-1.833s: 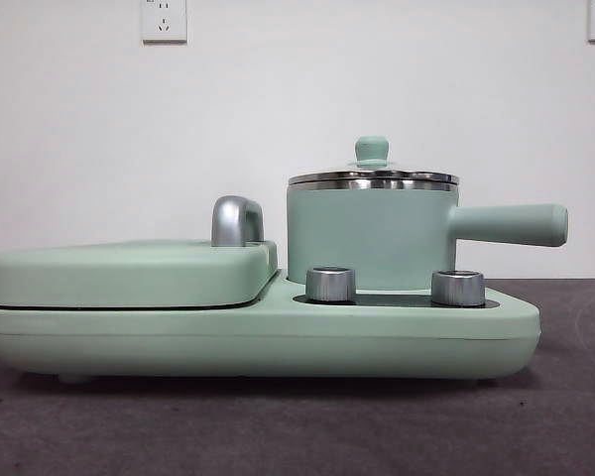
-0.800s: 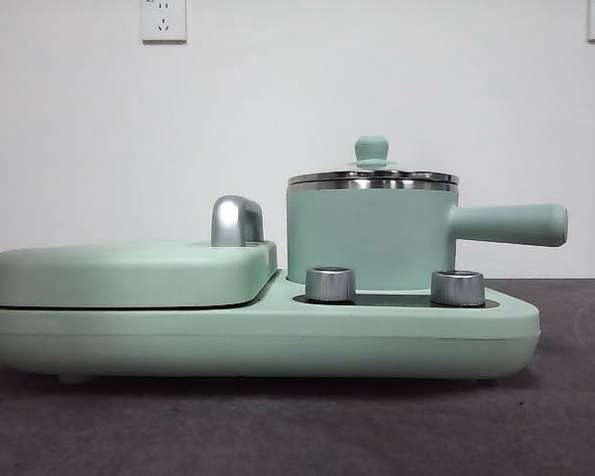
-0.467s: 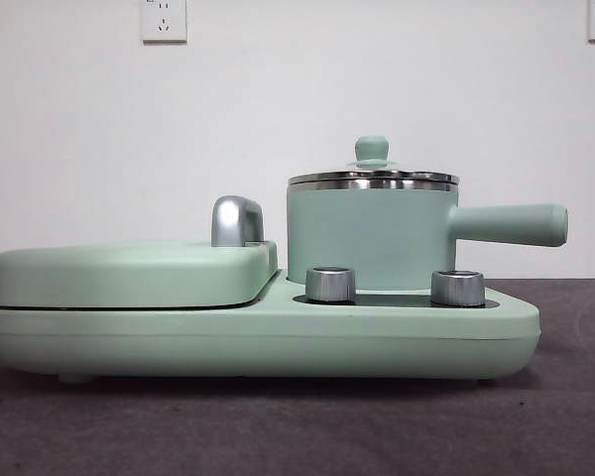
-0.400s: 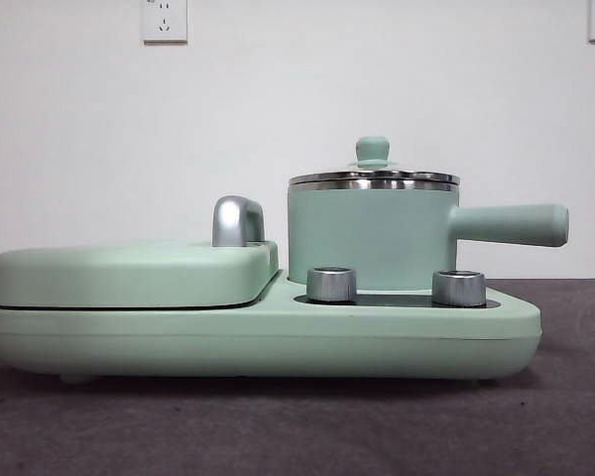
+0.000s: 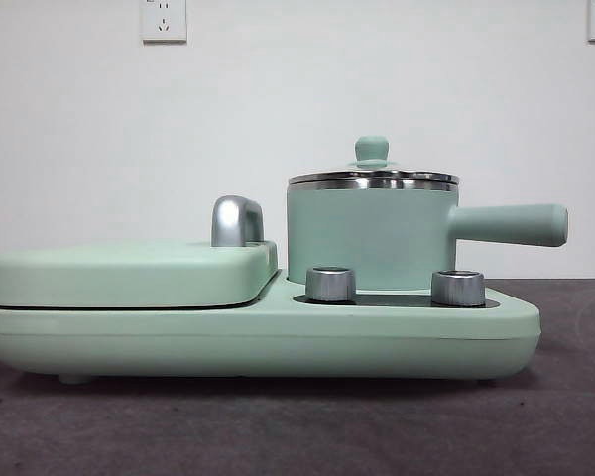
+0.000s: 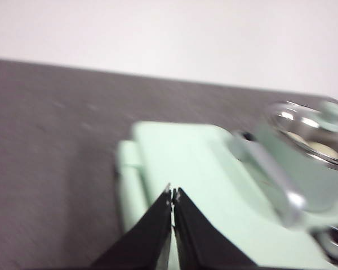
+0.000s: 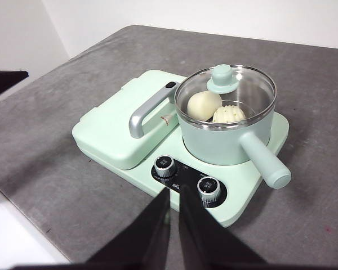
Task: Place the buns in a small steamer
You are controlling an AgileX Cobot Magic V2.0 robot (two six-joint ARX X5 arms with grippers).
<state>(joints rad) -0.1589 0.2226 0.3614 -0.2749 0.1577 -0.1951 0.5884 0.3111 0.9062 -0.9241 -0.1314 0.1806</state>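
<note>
Nothing is seen shifted since earlier: both buns (image 7: 204, 104) are kept inside the lidded small steamer (image 7: 225, 121), beyond the right gripper (image 7: 174, 194), jaws clenched empty. Left gripper (image 6: 172, 197) is likewise pinched shut over the griddle (image 6: 174, 163).

left tool (image 6: 172, 196) closed, above griddle (image 6: 186, 169)

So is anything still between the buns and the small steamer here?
No. Both buns already lie inside the small steamer, under its glass lid. Both end effectors are shut and empty, clear of it.
</note>
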